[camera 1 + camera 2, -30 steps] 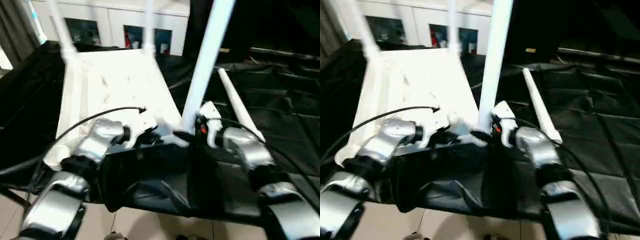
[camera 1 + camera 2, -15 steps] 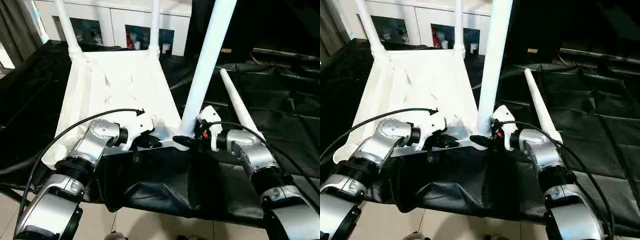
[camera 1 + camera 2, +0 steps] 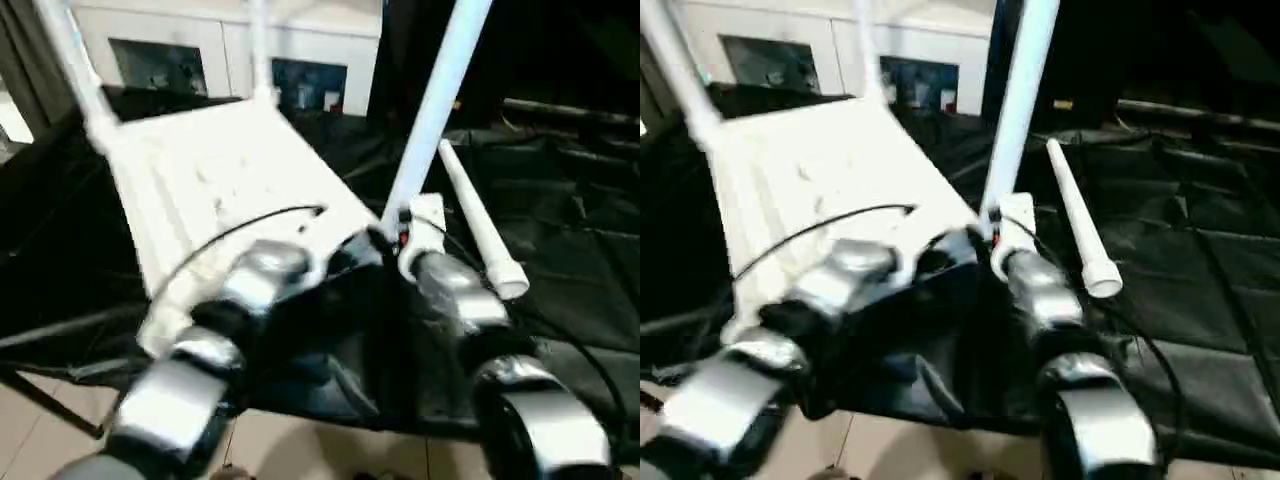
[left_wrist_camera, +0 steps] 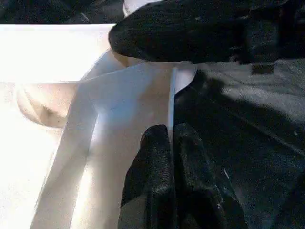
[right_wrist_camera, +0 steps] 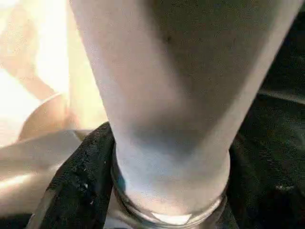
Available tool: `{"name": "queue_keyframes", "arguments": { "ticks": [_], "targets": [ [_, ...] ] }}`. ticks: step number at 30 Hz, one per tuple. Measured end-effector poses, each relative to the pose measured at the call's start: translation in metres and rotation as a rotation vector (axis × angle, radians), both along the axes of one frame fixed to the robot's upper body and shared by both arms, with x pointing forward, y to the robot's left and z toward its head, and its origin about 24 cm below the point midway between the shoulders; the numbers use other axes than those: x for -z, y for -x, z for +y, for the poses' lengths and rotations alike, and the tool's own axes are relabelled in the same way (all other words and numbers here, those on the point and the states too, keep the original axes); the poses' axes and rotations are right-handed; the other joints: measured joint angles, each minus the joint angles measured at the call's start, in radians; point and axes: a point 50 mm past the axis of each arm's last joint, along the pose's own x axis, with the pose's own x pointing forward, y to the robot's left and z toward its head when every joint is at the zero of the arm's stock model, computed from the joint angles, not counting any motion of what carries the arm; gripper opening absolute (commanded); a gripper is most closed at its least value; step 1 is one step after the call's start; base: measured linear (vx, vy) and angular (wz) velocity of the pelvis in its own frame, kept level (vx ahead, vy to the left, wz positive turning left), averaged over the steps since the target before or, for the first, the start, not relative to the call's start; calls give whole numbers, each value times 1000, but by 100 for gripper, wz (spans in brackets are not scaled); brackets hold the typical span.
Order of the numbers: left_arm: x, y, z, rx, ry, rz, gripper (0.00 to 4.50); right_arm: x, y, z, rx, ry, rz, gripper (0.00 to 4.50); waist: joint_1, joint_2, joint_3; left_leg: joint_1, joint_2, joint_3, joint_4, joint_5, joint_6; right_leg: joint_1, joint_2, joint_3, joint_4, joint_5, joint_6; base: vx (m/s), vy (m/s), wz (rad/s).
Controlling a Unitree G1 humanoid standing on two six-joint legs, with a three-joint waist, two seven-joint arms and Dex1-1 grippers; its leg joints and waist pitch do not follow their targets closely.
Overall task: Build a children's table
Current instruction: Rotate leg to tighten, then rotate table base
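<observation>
White plastic tabletop (image 3: 240,180) is lying underside up on black cloth (image 3: 560,250), turned at an angle, with 3 legs standing in corner sockets. I am seeing the near leg (image 3: 435,110) rising beside my right gripper (image 5: 157,210); its black fingers (image 5: 78,183) are sitting on both sides of that leg's base, closed around it. My left gripper (image 4: 172,157) is pressing its 2 fingers together, pinching the tabletop's thin near edge. 1 loose leg (image 3: 480,225) is lying on the cloth, just beside my right forearm. Cabinet (image 3: 300,70) is standing behind.
</observation>
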Motion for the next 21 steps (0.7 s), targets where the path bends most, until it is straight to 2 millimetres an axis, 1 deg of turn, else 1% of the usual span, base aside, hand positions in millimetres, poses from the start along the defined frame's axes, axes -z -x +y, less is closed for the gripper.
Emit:
{"name": "queue_keyframes", "arguments": {
  "ticks": [1, 2, 4, 5, 9, 10, 11, 12, 13, 15, 16, 18, 21],
  "targets": [
    [0, 0, 0, 0, 0, 0, 0, 0, 0, 0, 2, -1, -5, 331, 0, 0, 0, 0, 0, 0, 0, 0, 0, 0, 0, 0, 0, 0, 1, 0, 0, 0],
    [0, 0, -1, 1, 0, 0, 0, 0, 0, 0, 5, -5, -8, 345, 1, 1, -1, 0, 0, 0, 0, 0, 0, 0, 0, 0, 0, -1, 1, 0, 0, 0],
    [0, -2, 0, -14, -7, -9, 0, 1, 1, 3, -4, -12, -11, 348, -1, 0, -1, 0, 0, 0, 0, 0, 0, 0, 0, 0, 0, -1, 1, 0, 0, 0],
    [0, -3, 1, -25, -12, -18, 0, 1, 1, 4, -15, -13, -17, 367, -4, 0, -1, -1, 0, 0, 0, 0, 0, 0, 0, 1, 0, -1, 1, 0, 0, 0],
    [0, -3, 2, -24, -13, -35, 0, 1, 1, 3, -25, 5, -36, 367, -8, 0, -1, -1, 0, 0, -1, 0, 0, -1, 0, 1, 0, -1, 1, 0, 0, 0],
    [0, -3, 2, -24, -11, -38, 0, 1, 1, 0, -19, 11, -41, 367, -8, 0, 0, -1, 0, 0, -1, 0, 0, -1, 0, 1, 0, -1, 1, 0, 0, 0],
    [0, -3, 1, -24, -9, -41, 28, 2, 2, -3, -12, 14, -51, 374, -8, 0, 0, -1, 0, 0, -1, 0, 0, -1, 0, 0, 0, -1, 1, 0, 0, 0],
    [-1, -4, -2, -32, -8, -41, 45, 2, 3, -8, -1, 20, -60, 377, -4, -1, 0, -2, 0, 0, 0, 0, 0, -1, 0, 0, 0, -1, 1, 0, 0, 0],
    [-2, -6, -2, -58, 10, -39, 45, 2, 5, -13, 11, 21, -68, 377, -2, -1, 1, -2, 0, 0, 0, 0, 0, -2, 0, 1, 0, 0, 1, 0, 0, 0],
    [-4, -9, -5, -127, 73, -48, 60, 3, 7, -21, 39, 11, -77, 377, -1, -6, 3, -4, 0, 0, 1, 2, 3, -4, 0, 1, 0, 1, 3, 0, 0, 0],
    [-6, -10, -6, -154, 100, -55, 69, 3, 9, -23, 50, 8, -82, 377, -1, -6, 4, -4, 0, 0, 1, 2, 3, -4, 0, 1, -1, 1, 3, 0, 0, 0],
    [-16, -18, -3, -226, 154, -102, 87, 5, 12, -29, 71, 5, -86, 377, -3, -4, 5, -4, 0, 0, 1, 2, 3, -4, 1, 1, -1, 4, -1, 0, 0, 0],
    [-39, -30, 2, -314, 239, -204, 113, 6, 16, -31, 89, 4, -100, 377, -3, -2, 6, -4, 0, 0, 0, 2, 3, -4, 1, 1, -2, 3, 0, 0, 0, 0]
  ]
}}
